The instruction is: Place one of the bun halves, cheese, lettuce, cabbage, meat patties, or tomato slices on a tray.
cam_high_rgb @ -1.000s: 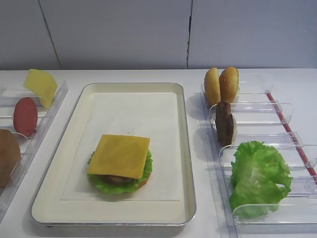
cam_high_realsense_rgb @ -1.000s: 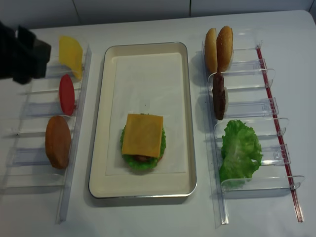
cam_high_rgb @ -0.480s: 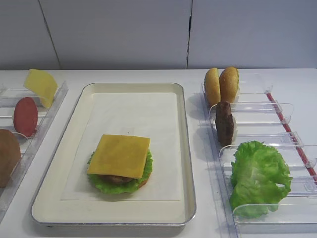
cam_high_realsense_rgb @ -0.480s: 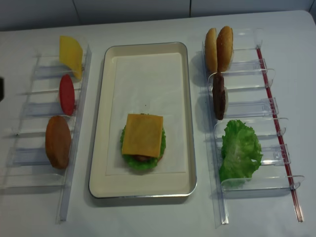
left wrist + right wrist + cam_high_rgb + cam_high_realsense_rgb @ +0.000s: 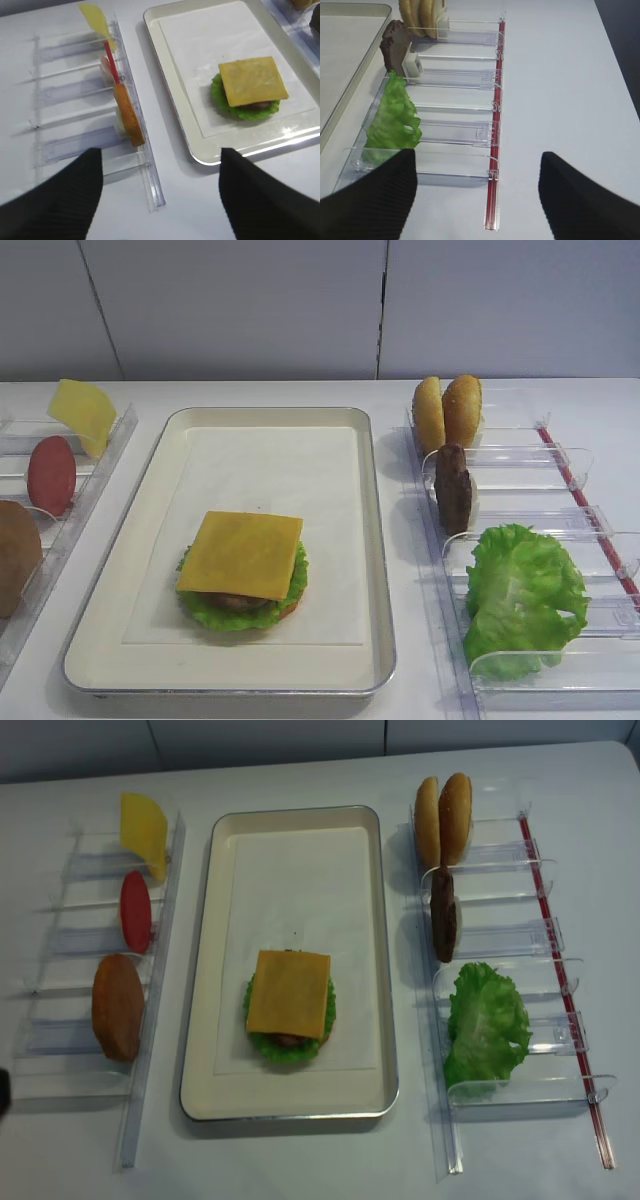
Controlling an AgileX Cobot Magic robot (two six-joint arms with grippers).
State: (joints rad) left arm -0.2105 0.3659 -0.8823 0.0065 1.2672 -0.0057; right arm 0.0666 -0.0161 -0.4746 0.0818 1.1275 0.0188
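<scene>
— How do the grippers stand?

— The left gripper (image 5: 160, 195) has its two dark fingers (image 5: 52, 200) spread wide with nothing between them, above the table in front of the left rack (image 5: 85, 115). The right gripper (image 5: 475, 200) is likewise spread and empty, near the right rack (image 5: 470, 80).

— And the cheese?

— The cheese (image 5: 289, 993) lies flat on a stack in the near half of the tray (image 5: 215, 840): lettuce (image 5: 262, 1045) frills out beneath it and a patty edge (image 5: 235, 602) shows under the slice.

— What sits in the racks?

— On the right, two bun halves (image 5: 444, 818) stand on edge, then a meat patty (image 5: 442, 915), then a lettuce leaf (image 5: 487, 1025). On the left, a pale yellow slice (image 5: 143, 830), a tomato slice (image 5: 135, 910) and a brown bun (image 5: 118, 1007).
</scene>
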